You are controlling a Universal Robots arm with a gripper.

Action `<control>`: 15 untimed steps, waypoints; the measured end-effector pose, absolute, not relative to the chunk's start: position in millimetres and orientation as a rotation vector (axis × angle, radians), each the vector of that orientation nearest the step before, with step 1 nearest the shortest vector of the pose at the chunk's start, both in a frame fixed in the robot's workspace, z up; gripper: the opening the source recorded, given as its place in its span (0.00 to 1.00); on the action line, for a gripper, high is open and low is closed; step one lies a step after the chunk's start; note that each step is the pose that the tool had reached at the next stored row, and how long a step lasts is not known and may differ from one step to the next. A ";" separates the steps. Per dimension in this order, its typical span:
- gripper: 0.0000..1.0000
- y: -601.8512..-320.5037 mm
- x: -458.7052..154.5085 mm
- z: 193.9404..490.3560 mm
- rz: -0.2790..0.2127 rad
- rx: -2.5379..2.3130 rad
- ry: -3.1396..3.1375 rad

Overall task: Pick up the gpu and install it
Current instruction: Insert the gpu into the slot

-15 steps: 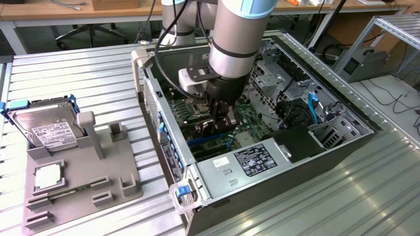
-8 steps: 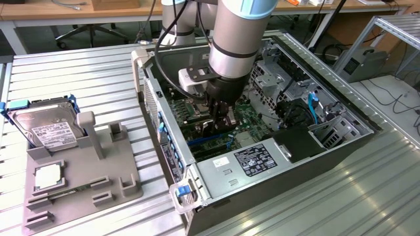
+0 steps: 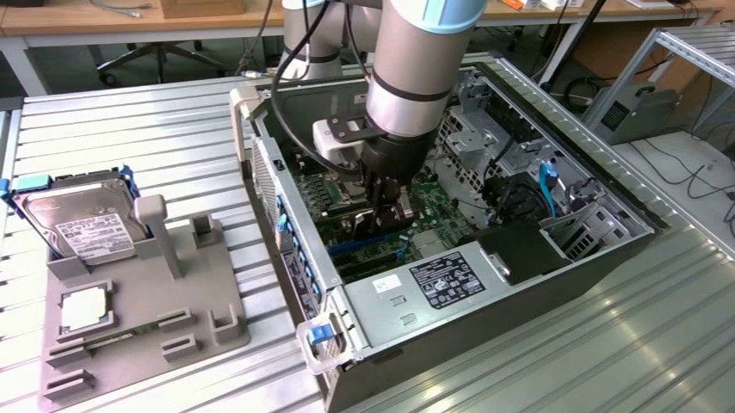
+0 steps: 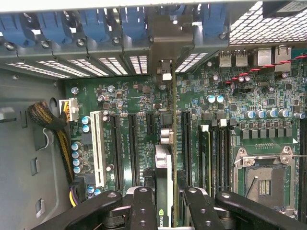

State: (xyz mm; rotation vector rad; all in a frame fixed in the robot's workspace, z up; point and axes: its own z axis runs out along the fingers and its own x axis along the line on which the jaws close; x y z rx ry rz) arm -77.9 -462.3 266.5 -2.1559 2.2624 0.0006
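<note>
the gpu (image 4: pixel 163 167), in the wrist view, stands on edge above the motherboard (image 4: pixel 134 96), in line with the long black expansion slots (image 4: pixel 116 148). its far end reaches toward the blue latches (image 4: pixel 96 24) at the case's rear wall. the tool (image 4: pixel 168 203) pinches it, with one black finger (image 4: pixel 143 206) on each flat face. whether its lower edge sits in a slot cannot be told. the empty cpu socket (image 4: pixel 264 177) lies well apart from it.

it is probably light and stiff, a thin board that won't flex much, but fragile. its small parts and contact edge would suffer from a skewed push or a hard squeeze. the flat faces near the upper edge look like the safest hold, as it is gripped here. the smooth faces may slip if the card binds.

in the exterior view the arm reaches straight down into the open computer case (image 3: pixel 574 249), and the card is mostly hidden under the tool. this view adds the surroundings. on the tabletop (image 3: pixel 115 120), at the exterior view's left, is a grey fixture (image 3: pixel 219 301). it holds the hard drive (image 3: pixel 86 225) and a small square chip (image 3: pixel 83 308). the wrist view alone gives the card's line against the slots.
</note>
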 end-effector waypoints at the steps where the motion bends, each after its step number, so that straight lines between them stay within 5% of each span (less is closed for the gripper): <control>1: 0.27 -462.3 -77.7 266.5 0.002 -2.156 2.263; 15: 0.27 -462.3 -77.1 265.5 0.006 -2.158 2.265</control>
